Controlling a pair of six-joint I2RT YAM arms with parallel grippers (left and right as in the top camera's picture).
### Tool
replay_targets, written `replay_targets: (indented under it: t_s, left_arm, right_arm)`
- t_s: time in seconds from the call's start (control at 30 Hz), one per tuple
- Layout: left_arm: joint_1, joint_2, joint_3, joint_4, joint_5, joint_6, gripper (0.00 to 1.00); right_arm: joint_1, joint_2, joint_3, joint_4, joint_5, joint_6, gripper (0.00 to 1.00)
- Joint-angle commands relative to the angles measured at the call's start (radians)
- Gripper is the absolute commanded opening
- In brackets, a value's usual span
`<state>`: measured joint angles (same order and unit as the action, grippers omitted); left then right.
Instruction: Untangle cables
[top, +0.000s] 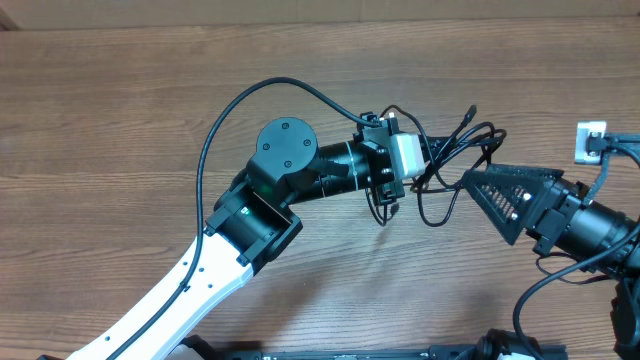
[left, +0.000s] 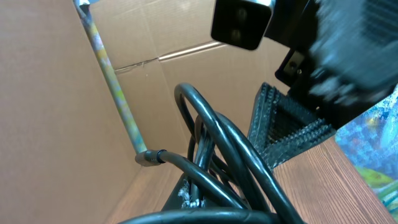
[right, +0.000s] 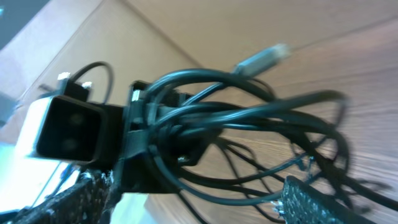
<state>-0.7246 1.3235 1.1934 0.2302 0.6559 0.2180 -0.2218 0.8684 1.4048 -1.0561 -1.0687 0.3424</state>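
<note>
The cables are a tangle of thin black loops above the wooden table, between my two grippers. My left gripper reaches in from the left and is shut on the cables, its fingers mostly hidden under its white camera box. In the left wrist view the cables fill the space at the left gripper's jaws. My right gripper points left at the tangle. In the right wrist view the right gripper is open, with loops of the cables hanging between its fingers. A silver plug end sticks out.
A white camera box with its own wire sits on the right arm. A thick black wire arcs over the left arm to its camera. The right gripper's ribbed fingers show in the left wrist view.
</note>
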Motion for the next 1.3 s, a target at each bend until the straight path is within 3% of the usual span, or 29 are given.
replay_targets:
  t_s: [0.0,0.47,0.8,1.27]
  left_arm:
    - [-0.005,-0.019,0.027,-0.006,0.018,0.022,0.04]
    - [-0.077,0.003,0.027,0.003,-0.013,0.023,0.04]
    - [-0.084,0.023,0.027,0.021,-0.038,0.022,0.04]
    - [-0.132,0.025,0.027,0.04,-0.061,0.052,0.04]
  right_arm:
    - [-0.003,-0.005,0.005,0.027,-0.122,0.003,0.86]
    - [-0.003,-0.005,0.004,0.037,-0.146,0.002,0.78]
    - [-0.003,-0.005,0.004,0.037,-0.145,0.002,0.56]
    - [-0.003,-0.003,0.004,0.038,-0.127,0.001,0.43]
